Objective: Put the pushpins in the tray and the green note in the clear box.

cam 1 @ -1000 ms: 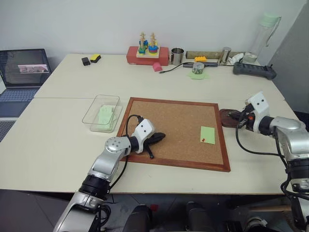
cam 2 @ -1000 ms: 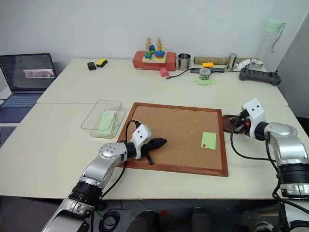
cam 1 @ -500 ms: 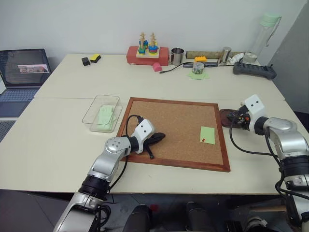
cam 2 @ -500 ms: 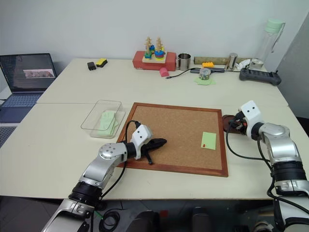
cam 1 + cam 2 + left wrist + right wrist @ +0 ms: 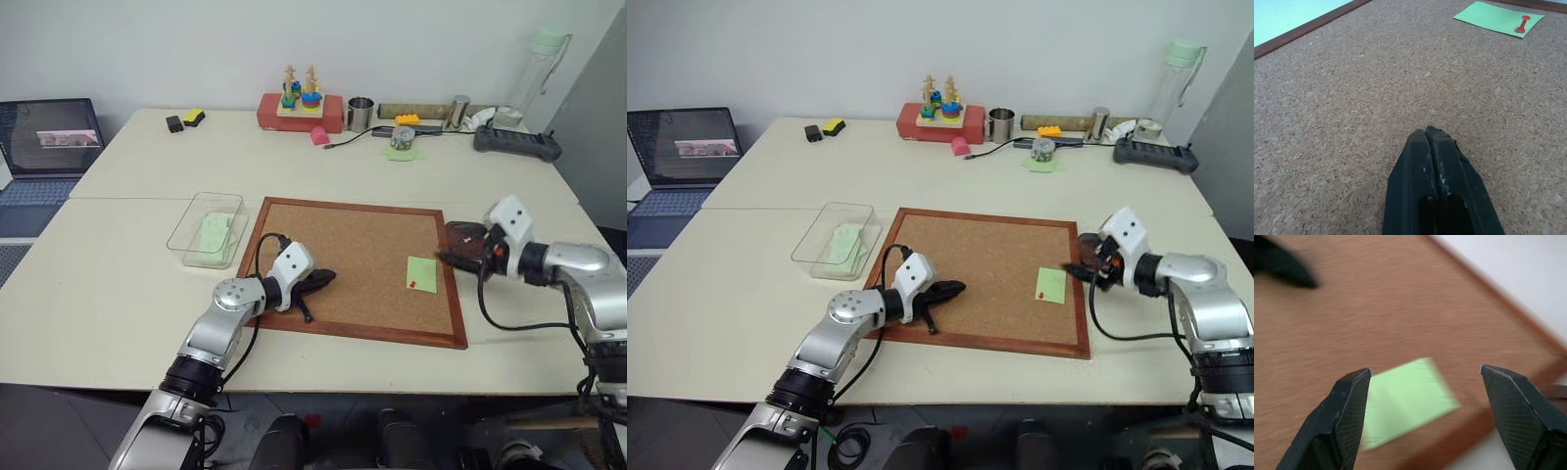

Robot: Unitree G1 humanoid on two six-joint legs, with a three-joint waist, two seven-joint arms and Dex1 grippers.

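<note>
Green note bears no readable writing.

On the desk, a green note with a red pushpin lies on the corkboard; the right pincer hovers beside it.

The right gripper, with two black fingers, has swung left from above the small dark brown wooden tray toward the wood-framed corkboard. Its fingers now stand wide apart, pointing at the small bright light-green square note lying there.
</note>
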